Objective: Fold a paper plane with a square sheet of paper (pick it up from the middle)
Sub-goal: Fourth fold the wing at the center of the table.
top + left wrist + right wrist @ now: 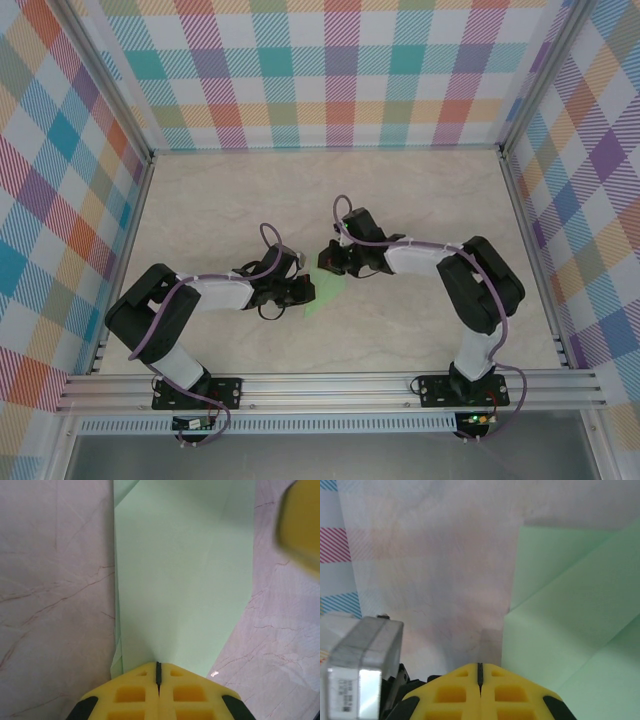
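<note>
Left wrist view: folded paper sheet (182, 570) runs lengthwise straight ahead of closed left gripper (158, 667); right gripper (479, 667), likewise closed, sits beside it.

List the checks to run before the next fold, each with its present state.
1. Left gripper shut: ok.
2. Right gripper shut: ok.
3. Paper lying on the table: ok, folded flaps showing.
4. Left gripper's tip pressing the paper's near edge: cannot tell.
5. Right gripper's tip over the paper: not ok, it sits beside the paper's edge, over bare table.
6. Dart shape finished: not ok.
</note>
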Available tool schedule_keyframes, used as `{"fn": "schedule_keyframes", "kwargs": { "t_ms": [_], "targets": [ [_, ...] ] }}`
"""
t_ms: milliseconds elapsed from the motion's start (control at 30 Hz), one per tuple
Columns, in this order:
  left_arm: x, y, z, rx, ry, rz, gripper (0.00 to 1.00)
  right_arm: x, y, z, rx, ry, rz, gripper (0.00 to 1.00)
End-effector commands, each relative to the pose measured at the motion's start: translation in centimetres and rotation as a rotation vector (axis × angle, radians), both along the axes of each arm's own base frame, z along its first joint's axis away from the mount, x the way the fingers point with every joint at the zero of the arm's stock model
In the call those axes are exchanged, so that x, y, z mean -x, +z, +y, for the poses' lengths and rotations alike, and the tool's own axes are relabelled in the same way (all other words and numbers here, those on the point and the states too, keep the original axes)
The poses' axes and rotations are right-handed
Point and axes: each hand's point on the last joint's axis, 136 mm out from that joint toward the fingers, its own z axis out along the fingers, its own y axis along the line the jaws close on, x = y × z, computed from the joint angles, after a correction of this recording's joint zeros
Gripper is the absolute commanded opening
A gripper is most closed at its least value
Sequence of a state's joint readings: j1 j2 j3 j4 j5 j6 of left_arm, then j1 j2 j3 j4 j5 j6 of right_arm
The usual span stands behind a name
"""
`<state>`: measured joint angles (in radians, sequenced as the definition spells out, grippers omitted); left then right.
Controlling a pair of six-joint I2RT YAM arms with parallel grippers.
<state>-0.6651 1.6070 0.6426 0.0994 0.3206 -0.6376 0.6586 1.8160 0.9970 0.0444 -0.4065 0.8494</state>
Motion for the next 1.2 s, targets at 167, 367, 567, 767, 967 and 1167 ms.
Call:
{"fn": "schedule_keyframes", "kwargs": {
  "t_ms": [167,367,567,767,967,1167],
  "targets": [
    [4.4,-3.5,3.4,-0.155,-0.019,0.180,0.00,1.9,-4.9,-0.7,0.074,-0.020,0.111,0.01],
    [4.1,-2.1,3.0,-0.136,-0.025,0.162,0.02,2.6,-7.8,-2.1,0.150,-0.063,0.165,0.00],
    [2.3,3.1,2.5,-0.084,0.019,0.079,0.08,3.0,-8.5,-2.7,0.174,-0.078,0.181,0.00],
    [2.1,5.6,0.9,0.066,0.124,0.155,0.10,3.1,-8.9,-3.0,0.189,-0.084,0.189,0.00],
    [1.8,5.0,-0.1,0.199,0.237,0.221,0.13,3.3,-9.2,-3.3,0.203,-0.089,0.195,0.00],
    [2.0,3.4,-0.3,0.226,0.273,0.259,0.13,3.3,-9.2,-3.2,0.206,-0.087,0.201,0.00]
  ]
}}
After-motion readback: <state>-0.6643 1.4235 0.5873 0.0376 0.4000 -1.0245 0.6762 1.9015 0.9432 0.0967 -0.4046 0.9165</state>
